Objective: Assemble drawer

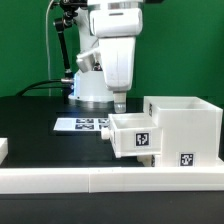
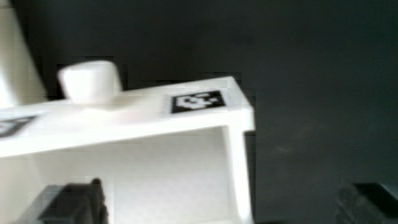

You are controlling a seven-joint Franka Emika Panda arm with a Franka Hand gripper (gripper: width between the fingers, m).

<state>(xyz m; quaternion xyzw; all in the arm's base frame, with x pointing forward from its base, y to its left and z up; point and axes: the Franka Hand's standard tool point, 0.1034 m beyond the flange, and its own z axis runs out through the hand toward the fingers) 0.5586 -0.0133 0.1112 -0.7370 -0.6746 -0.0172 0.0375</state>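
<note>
The large white drawer housing [image 1: 187,122] stands at the exterior view's right, with a marker low on its front. A small white tray [image 1: 132,136] with a black-and-white marker sits partly in the housing's opening and sticks out toward the exterior view's left. My gripper [image 1: 118,103] hangs just above the tray's far corner. In the wrist view the tray [image 2: 134,150] shows a marker [image 2: 196,100] and a short white peg [image 2: 89,78]. My gripper [image 2: 222,207] is open and empty. One finger [image 2: 71,205] is over the tray, the other over the black table. A second tray is in view below the first.
The marker board [image 1: 84,124] lies on the black table behind the tray. The long low white border wall [image 1: 90,181] runs along the front. A small white piece [image 1: 3,148] shows at the exterior view's left edge. The arm's base [image 1: 90,90] stands behind.
</note>
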